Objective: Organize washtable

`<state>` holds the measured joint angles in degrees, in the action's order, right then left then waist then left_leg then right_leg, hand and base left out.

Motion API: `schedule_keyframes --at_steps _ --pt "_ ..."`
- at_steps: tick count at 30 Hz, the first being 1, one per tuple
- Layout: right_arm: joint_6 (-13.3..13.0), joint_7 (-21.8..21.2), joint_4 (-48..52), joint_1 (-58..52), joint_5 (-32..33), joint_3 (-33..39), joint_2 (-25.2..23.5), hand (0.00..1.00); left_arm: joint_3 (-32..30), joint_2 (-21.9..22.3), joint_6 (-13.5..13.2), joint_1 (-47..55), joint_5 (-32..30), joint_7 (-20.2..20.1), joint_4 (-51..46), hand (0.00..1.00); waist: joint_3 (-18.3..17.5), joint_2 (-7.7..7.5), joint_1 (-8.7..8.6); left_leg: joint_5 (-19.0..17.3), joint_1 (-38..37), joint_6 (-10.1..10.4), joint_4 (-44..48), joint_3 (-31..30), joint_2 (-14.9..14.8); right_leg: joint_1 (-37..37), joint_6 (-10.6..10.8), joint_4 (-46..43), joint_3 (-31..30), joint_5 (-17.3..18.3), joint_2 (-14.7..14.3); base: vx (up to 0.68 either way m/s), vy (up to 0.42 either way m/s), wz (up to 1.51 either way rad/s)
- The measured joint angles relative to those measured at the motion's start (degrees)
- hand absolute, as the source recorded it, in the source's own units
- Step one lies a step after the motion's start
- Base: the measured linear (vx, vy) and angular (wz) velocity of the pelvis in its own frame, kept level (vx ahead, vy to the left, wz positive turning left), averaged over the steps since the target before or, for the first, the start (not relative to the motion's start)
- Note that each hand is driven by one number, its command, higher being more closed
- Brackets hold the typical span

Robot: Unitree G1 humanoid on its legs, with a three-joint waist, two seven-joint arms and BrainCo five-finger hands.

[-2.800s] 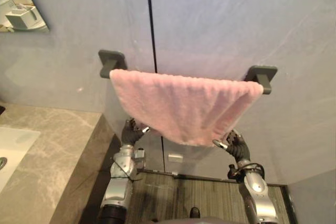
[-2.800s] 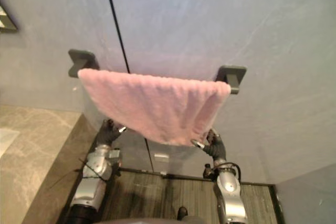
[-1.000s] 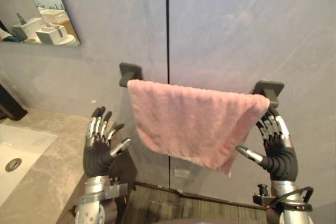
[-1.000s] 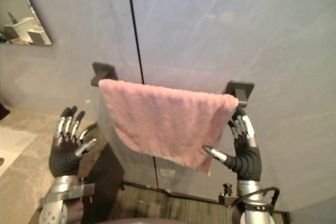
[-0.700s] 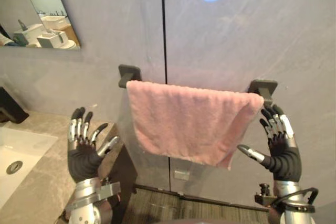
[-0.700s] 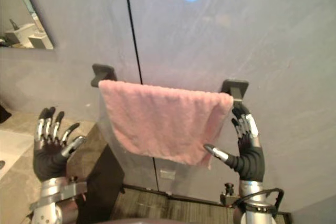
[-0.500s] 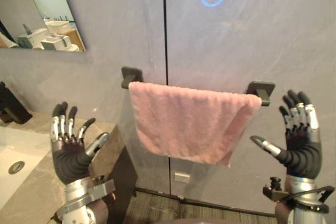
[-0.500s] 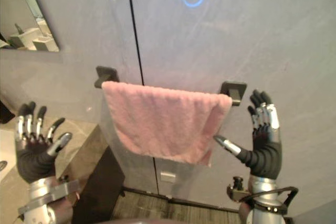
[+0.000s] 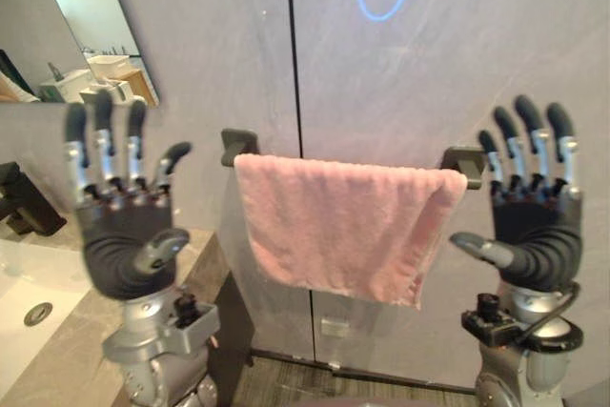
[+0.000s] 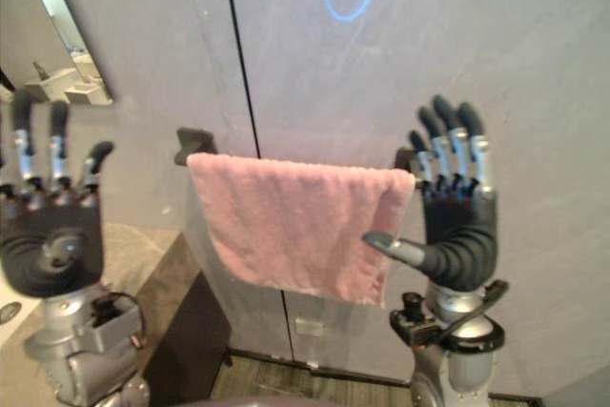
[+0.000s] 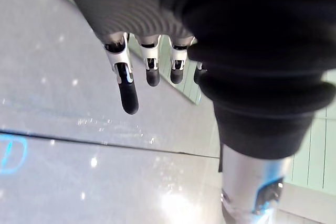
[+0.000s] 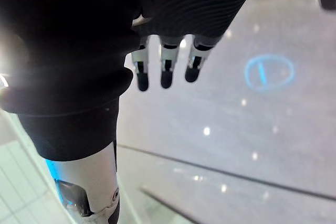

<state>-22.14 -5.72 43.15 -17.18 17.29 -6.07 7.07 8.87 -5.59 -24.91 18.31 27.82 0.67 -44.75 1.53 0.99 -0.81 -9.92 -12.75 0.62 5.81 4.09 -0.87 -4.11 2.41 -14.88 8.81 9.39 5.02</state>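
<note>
Open hands flank the towel (image 9: 343,226)
Our left hand (image 9: 124,240) and right hand (image 9: 531,231) hold nothing; we'd level its sagging corner gently.

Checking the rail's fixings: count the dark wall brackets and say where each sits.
2. The left bracket sits at the pink towel's left end, near the dark wall seam; the right bracket at its right end, close by the raised right hand. The towel may hide others.

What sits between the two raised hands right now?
The pink towel, draped over its wall rail, hangs between the left hand and right hand in the left eye view.
</note>
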Motion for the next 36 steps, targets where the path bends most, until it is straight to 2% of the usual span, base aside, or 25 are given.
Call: schedule_keyframes --at_steps 4,6,15,20,28,36 --pt "0.8 -2.5 -4.7 2.2 3.4 -3.6 1.7 0.0 3.9 -1.0 2.3 -2.5 4.2 -3.3 5.4 0.0 0.0 -0.01 -0.1 0.2 -0.1 -0.2 -0.1 -0.4 0.0 -0.7 0.1 1.1 0.4 -0.5 -0.1 -0.01 0.005 0.05" --pt "2.4 -4.5 -8.7 3.3 6.9 -5.7 2.5 0.0 5.7 -1.9 4.1 -3.6 8.0 -5.7 8.2 0.0 0.1 -0.1 -0.09 0.3 -0.1 -0.3 -0.4 -0.4 0.0 -0.8 0.1 1.6 0.4 -0.7 -0.1 0.0 0.0 0.0" --pt "6.2 -8.3 -19.2 4.3 8.0 -8.5 5.7 0.0 11.0 -3.6 8.5 -4.9 16.6 -11.5 15.6 0.0 2.5 -0.36 -0.08 0.9 -1.1 -0.6 -1.8 -0.5 -0.1 -2.6 0.3 4.9 0.5 -2.4 -0.9 0.0 0.0 0.0" --pt "7.5 -9.5 -23.8 4.3 7.8 -8.6 5.8 0.0 13.2 -4.9 10.8 -6.0 16.8 -13.2 19.1 0.0 3.4 -0.98 -0.08 0.9 -0.8 -0.6 -1.9 -0.5 0.0 -2.7 0.3 5.3 0.5 -2.5 -1.0 0.0 0.0 0.0" --pt "8.3 -9.2 -29.0 4.4 3.8 -8.3 5.5 0.0 13.3 -4.7 11.4 -6.2 16.5 -13.2 25.1 0.0 4.2 -0.76 -0.08 1.2 -0.3 -1.0 -1.9 -0.6 0.0 -2.8 0.3 7.5 0.5 -3.8 -1.2 -0.02 0.002 0.0" --pt "8.7 -5.8 -32.4 4.4 -3.6 -1.9 1.6 0.0 8.1 -2.3 12.3 -6.1 12.4 -11.6 30.2 0.0 4.5 -0.76 -0.07 1.2 0.2 -1.0 -1.9 -0.7 -0.2 -3.7 0.2 10.7 0.5 -5.6 -1.8 -0.02 -0.001 0.0"
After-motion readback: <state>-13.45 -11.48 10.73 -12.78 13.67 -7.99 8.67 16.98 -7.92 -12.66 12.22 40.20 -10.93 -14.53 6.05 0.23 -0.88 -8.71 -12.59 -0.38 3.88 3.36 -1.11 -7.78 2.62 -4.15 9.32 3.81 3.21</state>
